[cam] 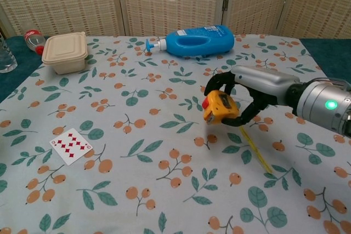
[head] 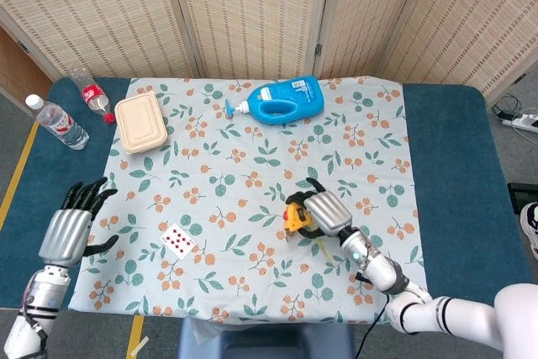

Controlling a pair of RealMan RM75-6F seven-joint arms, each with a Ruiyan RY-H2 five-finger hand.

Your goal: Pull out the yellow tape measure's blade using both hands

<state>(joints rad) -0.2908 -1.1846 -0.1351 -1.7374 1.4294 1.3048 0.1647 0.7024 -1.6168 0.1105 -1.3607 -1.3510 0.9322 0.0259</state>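
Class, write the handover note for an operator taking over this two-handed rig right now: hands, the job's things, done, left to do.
Right hand: grips the yellow tape measure, lifted off the floral tablecloth, near the table's middle-right.
Left hand: holds nothing, fingers spread, at the table's left edge, far from the tape measure.
Blade: still inside the case; the strip trailing down is the wrist strap.
Done: case grasped and raised.
Left: bring the left hand across, pinch the blade end, then pull the hands apart.
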